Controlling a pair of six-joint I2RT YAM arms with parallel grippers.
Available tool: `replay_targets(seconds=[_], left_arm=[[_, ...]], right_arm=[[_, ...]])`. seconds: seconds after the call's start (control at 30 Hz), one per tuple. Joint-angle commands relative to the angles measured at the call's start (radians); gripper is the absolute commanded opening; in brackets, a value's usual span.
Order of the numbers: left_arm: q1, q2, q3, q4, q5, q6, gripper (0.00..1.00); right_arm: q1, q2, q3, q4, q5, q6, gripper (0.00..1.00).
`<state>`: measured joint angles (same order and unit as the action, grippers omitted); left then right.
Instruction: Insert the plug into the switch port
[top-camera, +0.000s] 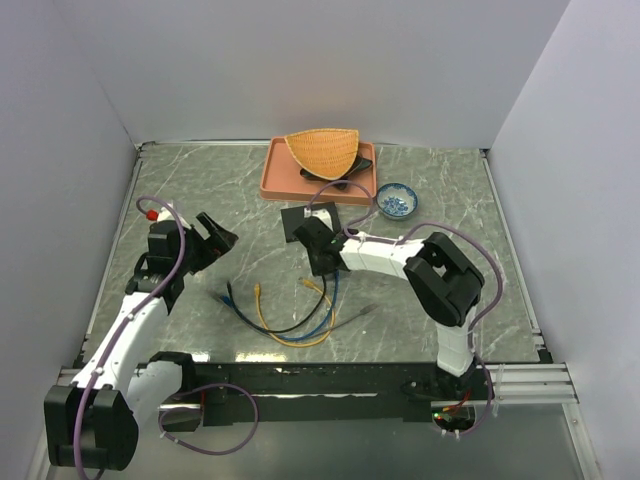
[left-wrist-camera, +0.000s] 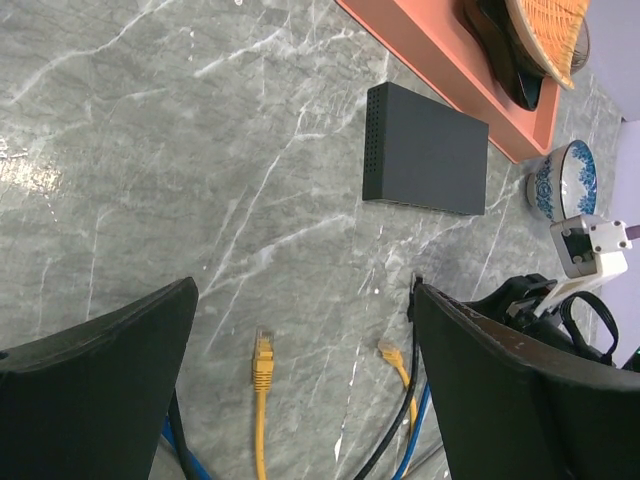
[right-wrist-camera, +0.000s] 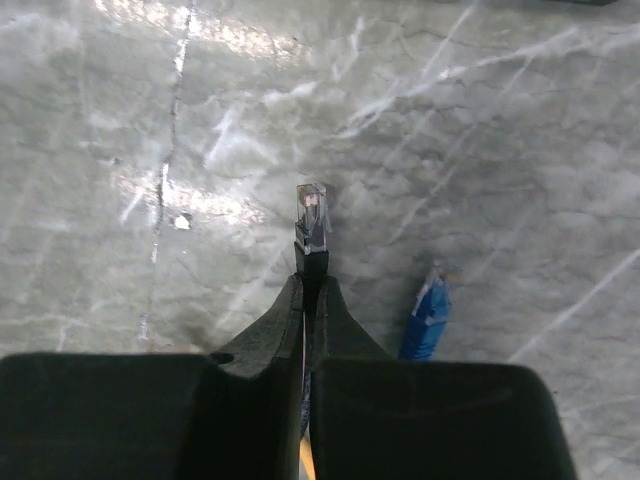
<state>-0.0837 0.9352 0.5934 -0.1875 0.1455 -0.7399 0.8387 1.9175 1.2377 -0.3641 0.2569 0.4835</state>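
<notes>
Grey marble table (top-camera: 200, 190) is carrying loose cables (top-camera: 290, 322). Right fingers (right-wrist-camera: 270, 335) are clamping shut on a clear plug (right-wrist-camera: 312, 218); left fingers (left-wrist-camera: 100, 370) are standing wide, empty. Switch (left-wrist-camera: 425, 150) is lying upper right of the left wrist view. Squaring the plug up before pushing looks wise.

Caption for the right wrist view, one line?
Right gripper shut on the clear-tipped black plug, a blue plug lying nearby on the marble table.

Bare tabletop (left-wrist-camera: 150, 150) separates switch (left-wrist-camera: 428, 150) from loose cables (left-wrist-camera: 262, 400); the tray (left-wrist-camera: 440, 62) stands just behind.
</notes>
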Motion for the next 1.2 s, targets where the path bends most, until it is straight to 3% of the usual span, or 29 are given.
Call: replay_targets(seconds=[0.0,0.17,0.27,0.37,0.47,0.6,0.77,0.93,1.0,1.17], left_arm=[[-0.001,-0.029,0.043,-0.004,-0.012,0.023,0.96],[-0.001,-0.050,0.043,-0.007,-0.011,0.024,0.96],[-0.001,-0.064,0.040,-0.004,-0.006,0.020,0.96],[-0.001,-0.078,0.039,0.000,-0.006,0.016,0.96],[-0.001,-0.090,0.043,-0.001,-0.001,0.013,0.96],[-0.001,-0.116,0.046,-0.001,0.000,0.010,0.96],[-0.001,-0.170,0.039,-0.001,0.002,0.008,0.96],[-0.001,-0.229,0.051,-0.029,-0.014,0.013,0.96],[-0.001,-0.283,0.036,0.017,0.015,0.019,0.96],[-0.001,-0.386,-0.058,0.269,0.246,0.013,0.96]], right_arm=[[-0.006,-0.149,0.016,-0.082,0.087,-0.060,0.00],[-0.036,-0.509,-0.007,-0.084,0.175,-0.132,0.00],[-0.039,-0.832,-0.059,0.005,0.162,-0.248,0.00],[-0.041,-1.027,-0.121,0.112,0.128,-0.342,0.01],[-0.041,-1.123,-0.159,0.154,0.085,-0.413,0.06],[-0.041,-1.117,-0.164,0.114,-0.030,-0.454,0.03],[-0.041,-1.007,-0.165,0.064,-0.327,-0.483,0.00],[-0.039,-0.907,-0.285,0.152,-0.447,-0.575,0.00],[-0.041,-0.856,-0.314,0.194,-0.502,-0.603,0.00],[-0.041,-0.701,-0.290,0.185,-0.695,-0.655,0.00]])
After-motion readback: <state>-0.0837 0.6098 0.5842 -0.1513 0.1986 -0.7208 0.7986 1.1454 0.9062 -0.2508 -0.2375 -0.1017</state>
